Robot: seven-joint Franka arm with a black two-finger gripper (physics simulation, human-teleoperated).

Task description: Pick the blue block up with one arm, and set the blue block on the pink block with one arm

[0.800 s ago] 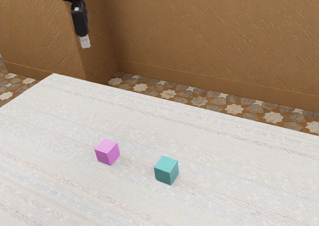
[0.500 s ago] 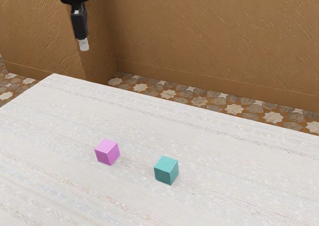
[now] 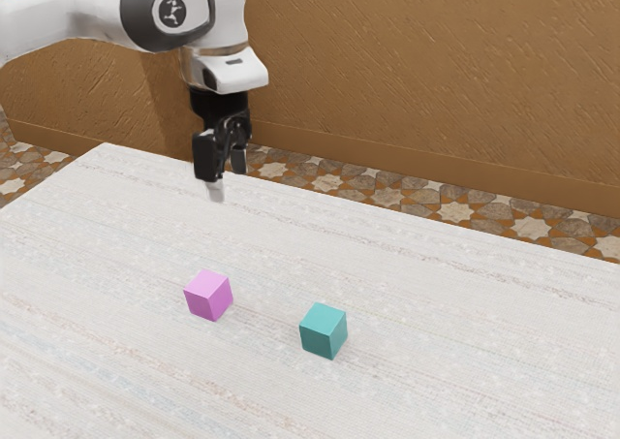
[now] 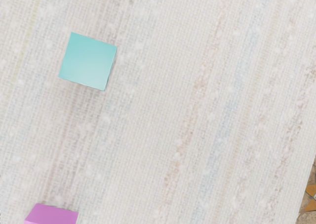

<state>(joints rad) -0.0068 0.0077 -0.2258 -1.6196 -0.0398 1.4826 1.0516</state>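
Observation:
The blue block, teal in shade, sits on the white table with the pink block a short way toward the exterior view's left of it. Both stand apart and untouched. My gripper hangs above the table's far part, well behind and above the pink block, fingers pointing down and open with nothing between them. From the wrist view I look down on the blue block and one edge of the pink block.
The table's far edge runs behind the gripper, with patterned floor tiles and a brown wall beyond. The white arm reaches in from the upper left of the exterior view.
The arm has swung down and toward the exterior view's right, bringing the gripper from high near the wall corner to low over the table's far part. Both blocks stayed put.

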